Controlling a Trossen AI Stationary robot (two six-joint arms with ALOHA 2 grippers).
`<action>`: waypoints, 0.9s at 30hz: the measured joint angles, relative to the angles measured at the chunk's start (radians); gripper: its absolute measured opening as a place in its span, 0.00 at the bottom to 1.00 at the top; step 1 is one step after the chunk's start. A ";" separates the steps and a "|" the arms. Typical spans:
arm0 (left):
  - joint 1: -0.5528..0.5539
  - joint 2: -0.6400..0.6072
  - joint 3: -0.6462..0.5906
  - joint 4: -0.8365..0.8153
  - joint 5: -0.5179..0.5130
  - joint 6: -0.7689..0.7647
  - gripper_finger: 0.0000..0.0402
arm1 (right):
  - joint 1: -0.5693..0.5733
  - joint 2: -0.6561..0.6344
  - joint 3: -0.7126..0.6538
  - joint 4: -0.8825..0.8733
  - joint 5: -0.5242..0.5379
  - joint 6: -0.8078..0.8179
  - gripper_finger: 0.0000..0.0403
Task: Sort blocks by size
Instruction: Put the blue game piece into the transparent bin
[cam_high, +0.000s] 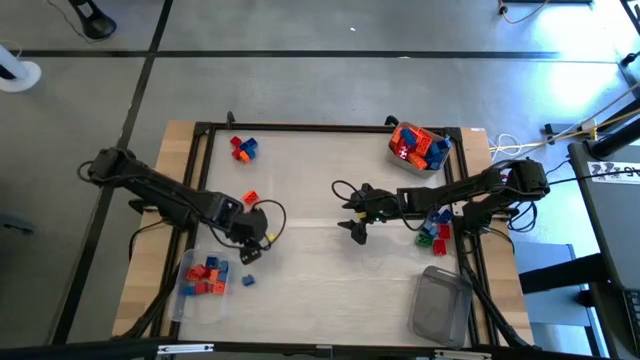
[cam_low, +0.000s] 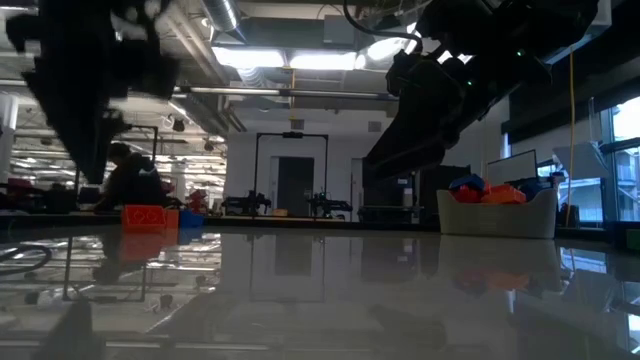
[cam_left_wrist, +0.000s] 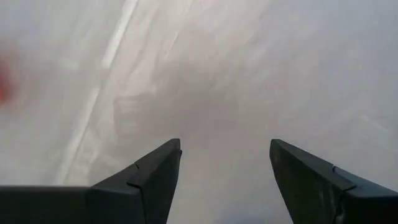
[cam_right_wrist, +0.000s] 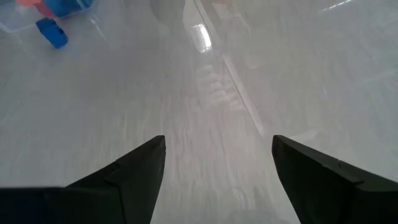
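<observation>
Blocks (cam_high: 243, 148) look light, stiff and slick, so I'd pinch flat sides squarely; both left gripper (cam_high: 252, 243) and right gripper (cam_high: 355, 216) jaws gape empty over the tabletop (cam_high: 310, 190).

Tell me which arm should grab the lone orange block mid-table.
Left, probably. The left gripper hovers open just below the orange block; the right gripper, also open and empty, sits farther across the table.
</observation>
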 joint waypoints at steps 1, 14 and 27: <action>-0.018 0.000 0.022 0.000 -0.010 0.012 0.59 | 0.000 0.000 0.000 0.001 0.000 0.000 0.73; -0.283 0.180 0.290 -0.029 -0.104 0.014 0.59 | 0.000 0.000 0.000 0.001 0.000 -0.001 0.73; -0.360 0.371 0.411 -0.250 -0.049 -0.151 0.59 | 0.000 0.000 0.000 0.000 0.000 0.000 0.73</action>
